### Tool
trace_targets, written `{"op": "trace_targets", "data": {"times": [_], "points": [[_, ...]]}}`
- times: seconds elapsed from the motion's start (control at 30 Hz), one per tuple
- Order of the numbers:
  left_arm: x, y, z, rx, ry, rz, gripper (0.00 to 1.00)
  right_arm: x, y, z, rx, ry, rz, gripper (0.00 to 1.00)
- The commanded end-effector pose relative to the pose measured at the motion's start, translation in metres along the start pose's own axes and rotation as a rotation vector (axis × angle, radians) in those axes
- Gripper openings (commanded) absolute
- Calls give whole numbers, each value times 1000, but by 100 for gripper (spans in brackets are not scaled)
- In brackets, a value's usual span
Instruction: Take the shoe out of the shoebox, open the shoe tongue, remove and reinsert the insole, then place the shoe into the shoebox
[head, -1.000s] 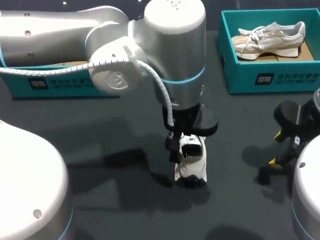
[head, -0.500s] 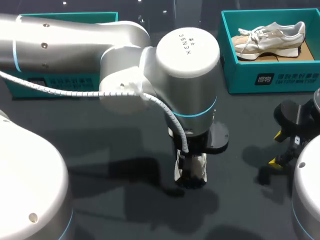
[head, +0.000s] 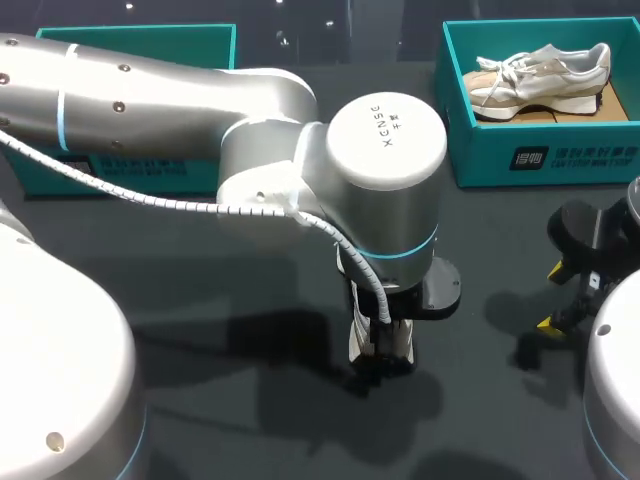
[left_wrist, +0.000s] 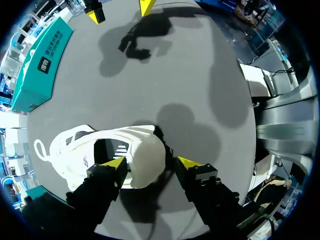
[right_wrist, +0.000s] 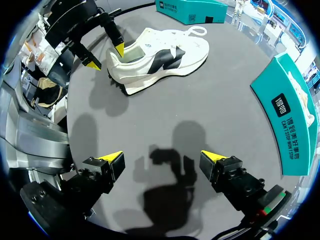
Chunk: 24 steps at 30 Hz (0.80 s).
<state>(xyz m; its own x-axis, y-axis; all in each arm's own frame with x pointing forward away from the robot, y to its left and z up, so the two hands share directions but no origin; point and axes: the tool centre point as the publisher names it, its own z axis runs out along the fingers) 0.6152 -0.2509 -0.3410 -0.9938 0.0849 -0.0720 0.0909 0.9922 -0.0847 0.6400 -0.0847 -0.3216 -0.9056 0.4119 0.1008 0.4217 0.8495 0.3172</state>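
The white shoe (head: 381, 345) is out of its box. It stands on its sole on the dark counter (head: 500, 420), in the lower middle of the frame when seen from above. So the first step looks done. Opening the tongue looks like the step in hand now.

The left arm comes in from the left side and hangs right over the shoe. Its left hand (left_wrist: 150, 163) is loose, not squeezing. One of its fingers (left_wrist: 112, 164) sits at the hole where the foot goes in. The other finger is just outside the back of the heel, with a small gap. So the heel wall is between them, but it is not pinched yet.

The right hand (right_wrist: 161, 157) is at the right edge of the frame, well away from the shoe. It is spread wide and holds nothing.

A blue-green box (head: 200, 45) is in the upper left, partly behind the left arm. I cannot see inside it. A second box (head: 545, 150) in the upper right has another shoe (head: 540, 70) in it.

Next, I think the left hand should close on the heel to keep the shoe from sliding. Then the right hand must come over and pull the tongue up and forward. It needs to be gentle, so the shoe does not tip.
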Motion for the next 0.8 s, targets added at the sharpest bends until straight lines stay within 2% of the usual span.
{"op": "trace_targets", "data": {"times": [0.03,0.2,0.47,0.8], "points": [[0,-6,11,-7,1,-5,62,1,-1,0,0,-2,-1,100],[-1,-4,16,-11,-8,-22,65,1,-1,0,0,-2,-1,100],[-2,-2,29,-19,-17,-35,83,1,-1,0,0,-2,-1,100],[3,-1,40,-30,-14,-33,67,1,-1,0,0,-2,-1,100]]}}
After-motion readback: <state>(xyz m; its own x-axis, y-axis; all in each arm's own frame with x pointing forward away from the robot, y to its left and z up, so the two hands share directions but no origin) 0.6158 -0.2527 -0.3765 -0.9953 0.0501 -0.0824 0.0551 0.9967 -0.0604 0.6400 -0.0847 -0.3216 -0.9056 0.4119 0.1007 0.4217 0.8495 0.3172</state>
